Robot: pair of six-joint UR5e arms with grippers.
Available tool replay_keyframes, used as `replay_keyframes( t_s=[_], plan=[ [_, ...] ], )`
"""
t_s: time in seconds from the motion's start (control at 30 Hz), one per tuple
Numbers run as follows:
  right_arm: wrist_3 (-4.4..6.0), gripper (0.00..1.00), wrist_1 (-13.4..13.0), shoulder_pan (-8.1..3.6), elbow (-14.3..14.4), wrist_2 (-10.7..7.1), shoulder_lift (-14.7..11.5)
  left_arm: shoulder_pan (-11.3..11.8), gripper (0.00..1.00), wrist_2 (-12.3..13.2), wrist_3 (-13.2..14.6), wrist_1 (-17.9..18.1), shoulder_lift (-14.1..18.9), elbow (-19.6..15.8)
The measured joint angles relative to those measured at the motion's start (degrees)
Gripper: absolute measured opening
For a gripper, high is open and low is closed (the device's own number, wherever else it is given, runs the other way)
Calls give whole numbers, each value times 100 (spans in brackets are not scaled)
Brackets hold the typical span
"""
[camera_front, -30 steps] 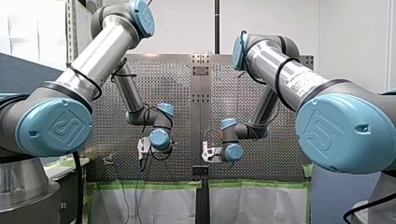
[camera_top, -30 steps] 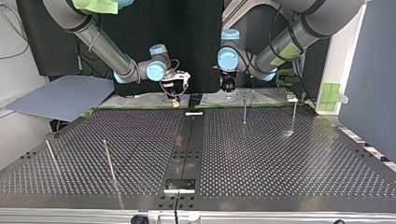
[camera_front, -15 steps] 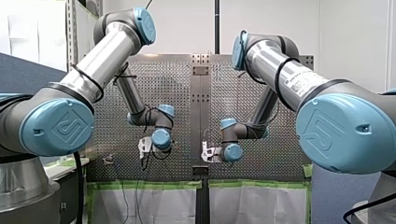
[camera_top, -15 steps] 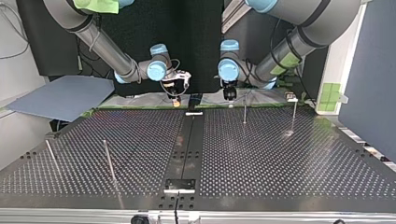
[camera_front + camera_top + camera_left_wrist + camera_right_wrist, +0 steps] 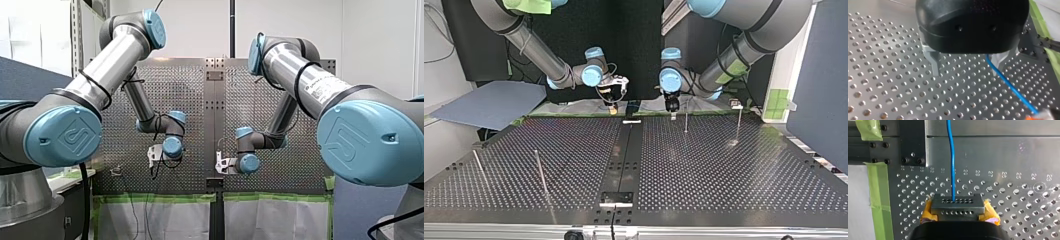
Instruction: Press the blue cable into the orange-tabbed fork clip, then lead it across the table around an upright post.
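at top view's left, right gripper (image 5: pixel 612 107) clamped shut on blue cable (image 5: pixel 951 157); contact point itself hidden. nearer the middle, left gripper (image 5: pixel 968 68) spread wide, holding nothing; cable alongside one finger (image 5: pixel 1001 61), reaching orange-tabbed clip (image 5: pixel 1041 115), mostly cut off. upright post (image 5: pixel 685 120) just to its right.

My left arm (image 5: pixel 729 60) lowered its wrist. Its fingers (image 5: pixel 672 114) sank until the counter (image 5: pixel 724 165) lay just under their tips, no longer well below them, and they edged toward the upright post (image 5: pixel 685 120) beside them. In the front view, its elbow dipped slightly.
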Motion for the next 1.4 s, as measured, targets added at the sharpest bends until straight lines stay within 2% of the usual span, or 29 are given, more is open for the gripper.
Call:
replay_keyframes(
  t_s=[0.27,0.8,0.83,0.87,0.9,0.93,0.97,1.0,1.03,1.4],
  plan=[
    [0,0,-1,10,1,-3,1,50,100,53,54,-64,-288,152],
    [0,0,0,18,1,-3,1,74,100,-145,193,-21,-312,234],
    [-1,0,0,18,1,-1,2,74,93,-137,194,-24,-312,234],
    [0,0,0,18,1,0,3,72,67,-134,195,-32,-312,235],
    [0,0,0,18,1,2,2,68,67,-142,196,-37,-312,235],
    [0,0,0,18,2,2,2,63,40,-162,199,-44,-312,235],
    [0,0,0,18,2,3,3,57,24,-205,203,-51,-312,235],
    [-1,0,0,19,1,4,4,52,24,-239,209,-55,-312,235],
    [0,0,-1,18,2,4,5,46,2,-264,221,-56,-312,235],
    [6,0,0,17,1,5,8,6,2,-176,488,-6,-312,236]
  ],
)
